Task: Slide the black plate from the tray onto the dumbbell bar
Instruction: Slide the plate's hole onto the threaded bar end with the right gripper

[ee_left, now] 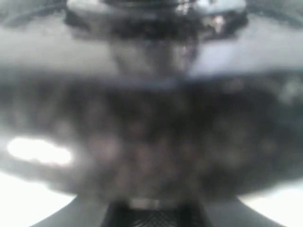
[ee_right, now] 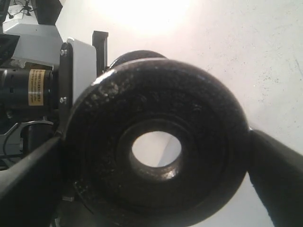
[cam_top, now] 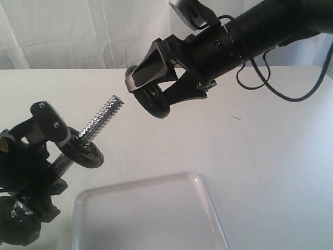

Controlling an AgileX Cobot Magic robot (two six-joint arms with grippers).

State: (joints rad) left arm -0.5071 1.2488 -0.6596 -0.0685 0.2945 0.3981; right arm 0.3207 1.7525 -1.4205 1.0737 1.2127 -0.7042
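In the exterior view my right gripper point(cam_top: 156, 87) is shut on the black plate point(cam_top: 155, 102) and holds it on edge in the air. The plate's face is turned toward the chrome threaded tip of the dumbbell bar point(cam_top: 106, 112), with a small gap between them. The right wrist view shows the plate point(ee_right: 189, 109) between both fingers point(ee_right: 28, 175), light showing through its hole. At the left, my left gripper point(cam_top: 52, 159) is shut on the bar, which tilts up to the right. One black disc point(cam_top: 82, 152) sits on the bar. The white tray point(cam_top: 203, 194) lies below, holding nothing.
Another black disc point(cam_top: 18, 225) is on the bar's lower end at the bottom left. The left wrist view is filled by a blurred dark disc point(ee_left: 151, 137). A black cable point(cam_top: 270, 86) hangs under the right arm. A white curtain backs the table.
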